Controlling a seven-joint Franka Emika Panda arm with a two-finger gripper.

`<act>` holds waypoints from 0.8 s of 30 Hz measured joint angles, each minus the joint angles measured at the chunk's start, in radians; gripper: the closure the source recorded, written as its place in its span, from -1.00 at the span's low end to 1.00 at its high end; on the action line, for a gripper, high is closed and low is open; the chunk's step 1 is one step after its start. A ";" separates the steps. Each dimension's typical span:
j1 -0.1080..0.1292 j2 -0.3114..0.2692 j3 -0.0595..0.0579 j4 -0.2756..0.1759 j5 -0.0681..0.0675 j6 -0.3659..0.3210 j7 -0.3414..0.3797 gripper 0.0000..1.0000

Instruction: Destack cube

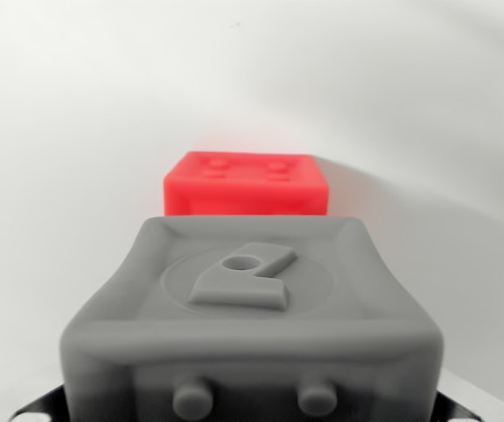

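Gripper seemingly clasping grey cube; white surface

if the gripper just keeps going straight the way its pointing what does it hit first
Most likely the grey cube, which fills the wrist view's lower centre, nearest the camera. The red cube lies beyond it. The gripper's fingers are not clearly visible, so depth and exact line remain uncertain.

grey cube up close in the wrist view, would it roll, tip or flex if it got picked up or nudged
The grey cube looks like rigid moulded plastic with crisp raised studs, so it probably won't flex. Its flat faces and boxy shape suggest it would slide rather than roll. The matte surface should give fair grip. The red cube behind it looks similar.
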State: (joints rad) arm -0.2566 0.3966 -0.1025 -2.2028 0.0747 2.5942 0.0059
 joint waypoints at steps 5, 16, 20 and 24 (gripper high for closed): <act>0.002 -0.024 -0.003 -0.001 -0.004 -0.021 0.002 1.00; 0.005 -0.086 -0.008 -0.002 -0.015 -0.081 0.009 1.00; 0.005 -0.112 -0.009 -0.002 -0.021 -0.106 0.012 1.00; 0.005 -0.135 -0.010 -0.001 -0.025 -0.129 0.015 1.00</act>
State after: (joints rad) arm -0.2517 0.2618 -0.1121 -2.2034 0.0496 2.4652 0.0205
